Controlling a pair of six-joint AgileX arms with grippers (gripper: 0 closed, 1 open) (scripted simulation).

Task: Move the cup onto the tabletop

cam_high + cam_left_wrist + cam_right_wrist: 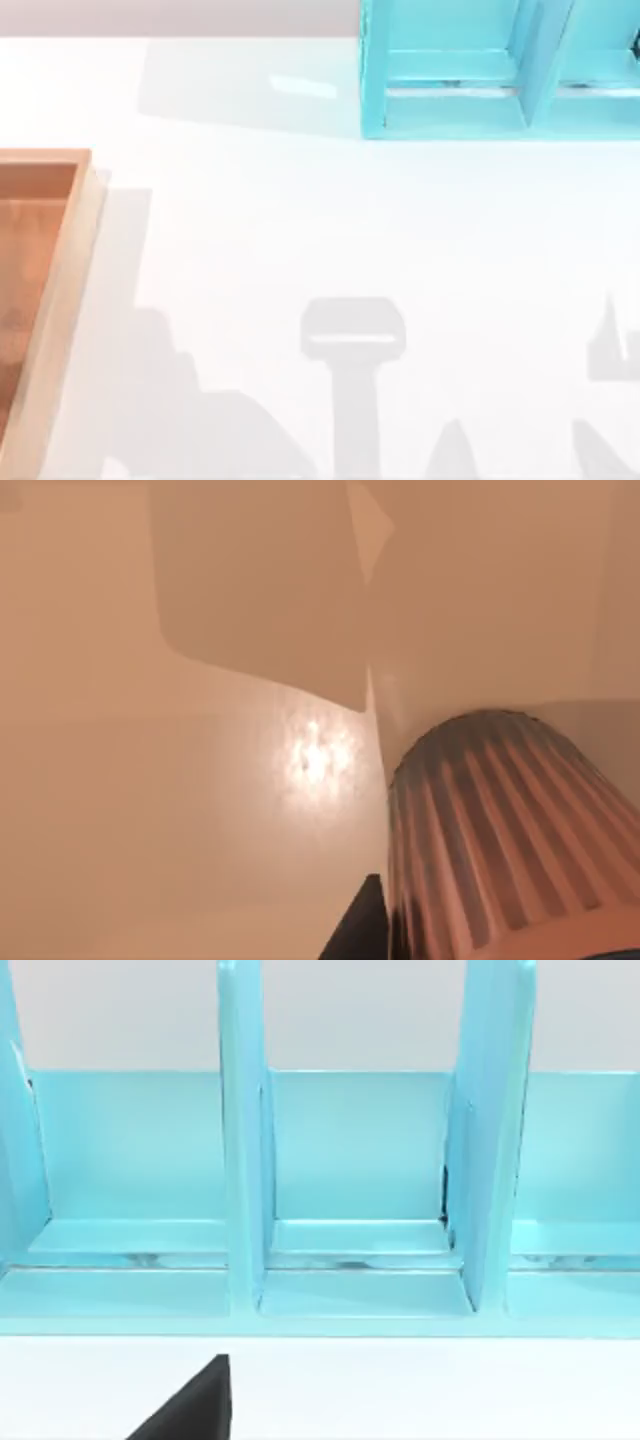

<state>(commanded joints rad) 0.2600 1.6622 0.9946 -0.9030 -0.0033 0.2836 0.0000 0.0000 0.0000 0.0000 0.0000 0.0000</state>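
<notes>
The cup (500,820), a ribbed reddish-brown tumbler, looms close in the left wrist view. My left gripper (480,945) is shut on it, and one dark finger (358,928) lies against its wall. Behind the cup lies a smooth orange-brown surface like the wooden tray's floor (180,810). The white tabletop (350,230) spreads across the top view, with arm shadows along its near edge. My right gripper (190,1410) shows as a dark edge over the tabletop, facing the turquoise shelf.
The orange-brown wooden tray (62,300) sits at the table's left edge, running out of view. The turquoise shelf unit (450,100) stands at the back right, its open compartments (350,1160) facing my right wrist.
</notes>
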